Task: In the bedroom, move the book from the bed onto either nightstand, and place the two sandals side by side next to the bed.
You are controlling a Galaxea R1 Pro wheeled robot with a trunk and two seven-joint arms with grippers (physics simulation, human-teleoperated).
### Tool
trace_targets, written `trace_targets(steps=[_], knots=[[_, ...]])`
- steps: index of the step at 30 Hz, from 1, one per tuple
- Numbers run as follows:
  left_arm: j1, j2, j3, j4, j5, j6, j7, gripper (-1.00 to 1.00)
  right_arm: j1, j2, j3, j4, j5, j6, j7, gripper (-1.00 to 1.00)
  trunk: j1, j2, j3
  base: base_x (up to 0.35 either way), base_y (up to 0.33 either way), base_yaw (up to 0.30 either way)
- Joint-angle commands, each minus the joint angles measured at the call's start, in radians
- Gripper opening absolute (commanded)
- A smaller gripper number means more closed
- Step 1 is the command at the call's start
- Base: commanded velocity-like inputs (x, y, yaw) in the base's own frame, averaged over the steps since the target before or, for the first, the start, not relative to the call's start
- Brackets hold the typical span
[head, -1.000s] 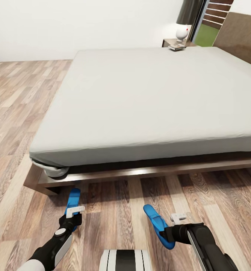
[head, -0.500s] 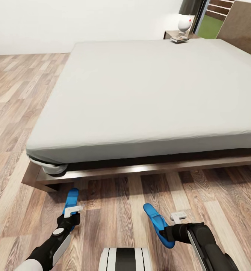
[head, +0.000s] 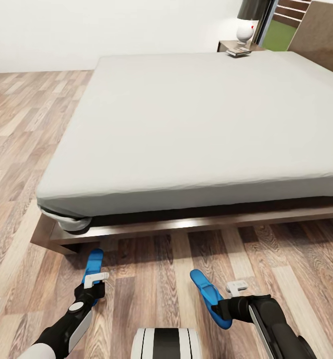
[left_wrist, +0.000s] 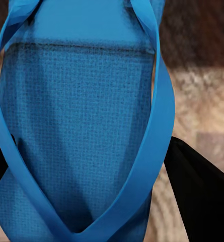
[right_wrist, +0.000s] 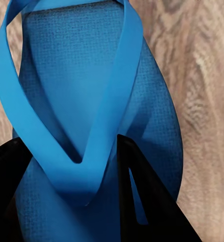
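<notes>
The very large bed (head: 196,124), with its plain off-white mattress and low dark wood frame, spreads ahead of the robot, and its top lies bare. At the bed's far corner stands the small dark reddish-brown nightstand (head: 225,46), carrying a white round-bodied lamp (head: 244,31) and, on its near edge, a small thin book (head: 239,52) too distant to read. Judging from this, the book step looks done.

The wooden plank floor (head: 156,269) runs along the bed's foot edge. Above it the left tool (head: 94,285) is closed on a blue flip-flop sandal (head: 93,267), whose heel points at the frame near the bed's left foot corner; the left wrist view has dark fingers (left_wrist: 197,196) flanking its textured sole. The right tool (head: 221,308) grips the second blue sandal (head: 209,296), angled and well apart from the first, with dark fingers (right_wrist: 142,201) pressed over its sole.

What remains, as I judge it, is setting both sandals down side by side beside the bed; neither is released yet.
</notes>
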Motion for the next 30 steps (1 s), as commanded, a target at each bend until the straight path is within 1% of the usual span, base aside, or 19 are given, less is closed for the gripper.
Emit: trace_targets(steps=[1,12,15,25,30], knots=[[0.0,0.001,-0.009,0.0,0.009,-0.004,0.007,-1.0,0.0,0.0,0.0,-0.001,0.01,0.003,0.009,-1.0,0.0,0.0,-0.001,0.0,0.009,0.0],[0.0,0.001,-0.009,0.0,0.009,-0.006,0.007,-1.0,0.0,0.0,0.0,-0.001,0.01,0.003,0.009,-1.0,0.0,0.0,-0.001,0.0,0.002,0.0],[0.001,0.0,-0.009,0.0,0.009,-0.006,0.007,-1.0,0.0,0.0,0.0,-0.001,0.01,0.003,0.009,-1.0,0.001,-0.001,-0.012,0.0,0.0,0.0],[0.0,0.0,-0.009,-0.01,0.01,-0.014,0.006,-1.0,0.0,0.0,0.0,-0.016,0.01,0.003,0.009,-1.0,0.001,-0.001,-0.012,0.0,0.0,0.0],[-0.001,-0.001,-0.009,-0.016,0.01,-0.015,0.006,-1.0,0.0,0.0,0.0,-0.017,0.01,0.003,0.01,-1.0,0.003,-0.002,-0.032,0.0,0.0,0.0]])
